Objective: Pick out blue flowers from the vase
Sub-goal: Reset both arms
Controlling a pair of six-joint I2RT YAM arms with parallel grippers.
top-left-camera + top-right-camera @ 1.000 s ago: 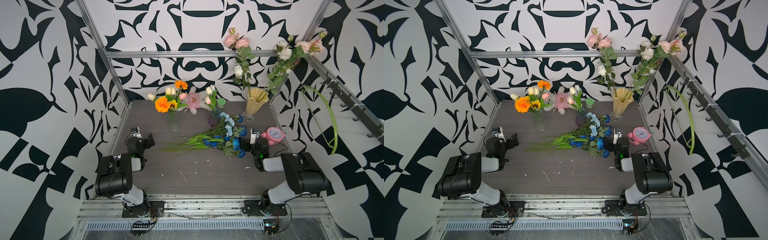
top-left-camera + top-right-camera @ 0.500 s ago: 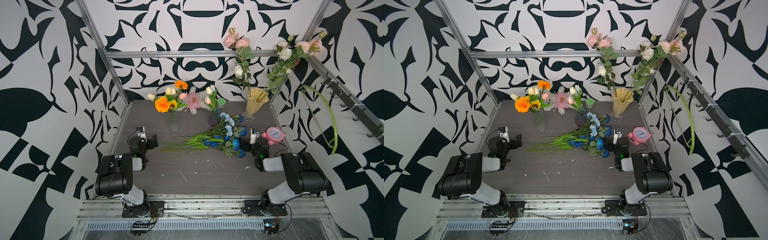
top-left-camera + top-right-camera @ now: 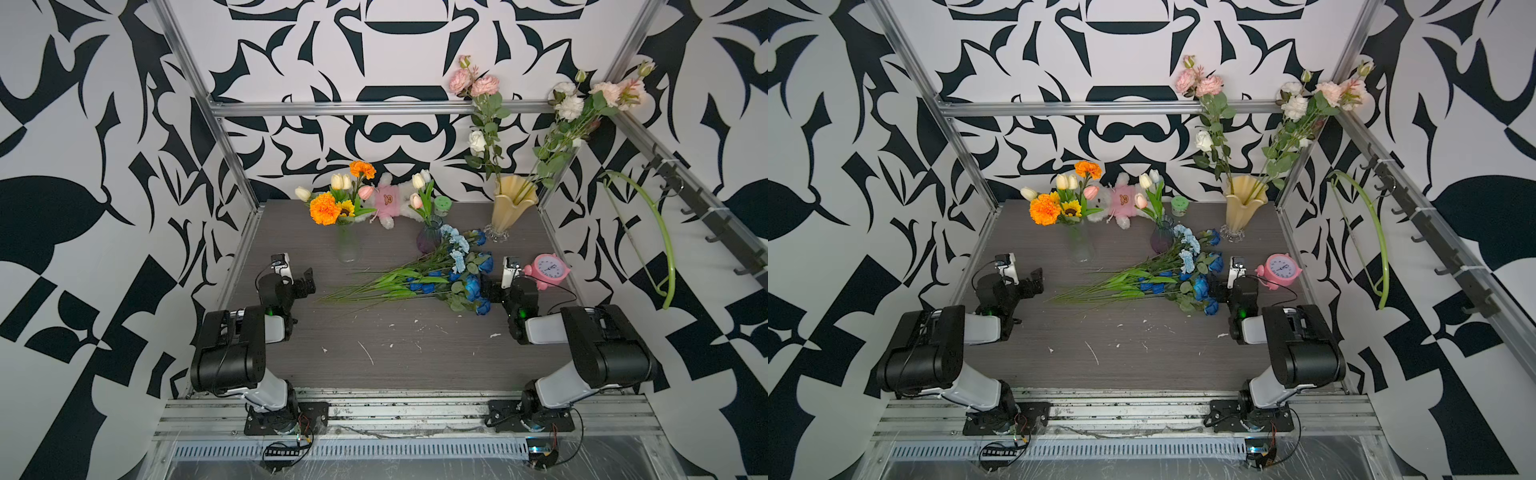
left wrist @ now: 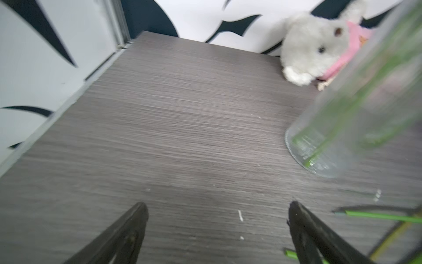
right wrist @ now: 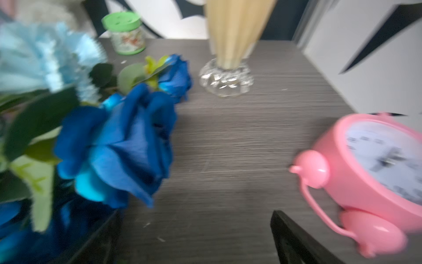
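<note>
The blue flowers [image 3: 446,274] [image 3: 1177,276] lie in a heap on the dark table, heads to the right and green stems fanned out to the left. None stands in a vase. My left gripper [image 3: 306,281] [image 4: 218,208] hangs open just left of the stem ends [image 4: 376,216], with bare table between its fingers. My right gripper [image 3: 489,289] [image 5: 196,214] is open beside the flower heads. A deep-blue rose [image 5: 127,141] covers one of its fingers, and nothing is between them. A pale-blue carnation [image 5: 45,57] lies behind the rose.
A clear glass vase [image 3: 348,247] [image 4: 354,114] holds orange and cream blooms. A purple vase [image 3: 428,240] holds tulips, and a cream vase [image 3: 509,205] [image 5: 233,34] pink and white stems. A plush toy [image 3: 388,201], a green-lidded jar [image 5: 124,34] and a pink alarm clock [image 3: 547,268] [image 5: 376,171] stand nearby.
My left gripper has moved a little to the right, toward the stem ends, still open. The right arm and the flowers have stayed put.
</note>
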